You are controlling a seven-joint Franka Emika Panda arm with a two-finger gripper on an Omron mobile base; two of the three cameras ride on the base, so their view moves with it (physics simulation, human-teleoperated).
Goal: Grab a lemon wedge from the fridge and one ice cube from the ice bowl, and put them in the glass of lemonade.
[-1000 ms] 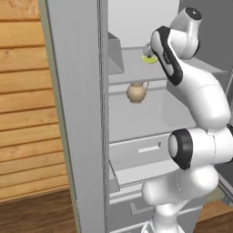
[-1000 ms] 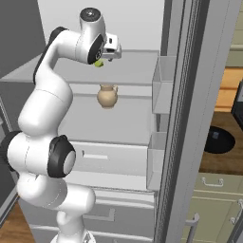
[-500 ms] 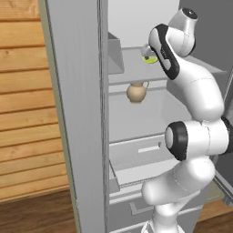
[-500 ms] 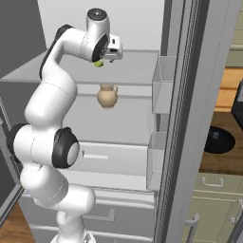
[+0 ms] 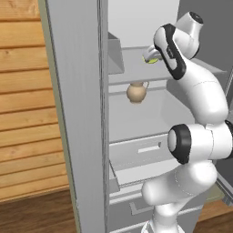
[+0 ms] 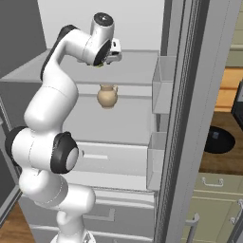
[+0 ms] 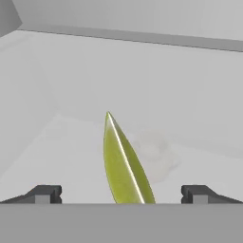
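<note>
- The fridge (image 5: pixel 82 113) stands open, its grey doors swung out to either side, with white shelves and drawers showing inside.
- The white arm reaches up into the fridge, and its hand is at the top shelf (image 6: pixel 137 69).
- The gripper (image 7: pixel 121 192) is open: in the hand view its two dark fingertips (image 7: pixel 45 193) stand wide apart at the bottom of the picture.
- The lemon wedge (image 7: pixel 124 163) lies on the top shelf, between the two fingertips and touching neither; it is a slim yellow-green piece with a pale edge running along it, its pointed end aimed away from the hand.
- In the left base view the lemon wedge (image 5: pixel 152 58) shows as a small yellow-green spot right at the hand, partly hidden by the pale gripper.
- In the right base view only a sliver of yellow-green peeks from under the hand (image 6: pixel 108 53), so little can be told of the wedge from that side.
- A tan round jug (image 5: pixel 136 91) with a handle stands upright on the shelf below, toward the back, well apart from the hand.
- Beneath that shelf are white drawers (image 6: pixel 111 159), the upper one with a bar handle.
- The ice bowl (image 6: pixel 219 139), round and black, sits on a brown desk (image 6: pixel 223 163) outside the fridge, past the right-hand door and well apart from the arm.
- Wooden wall boards (image 5: pixel 27 113) lie beyond the left-hand door.
</note>
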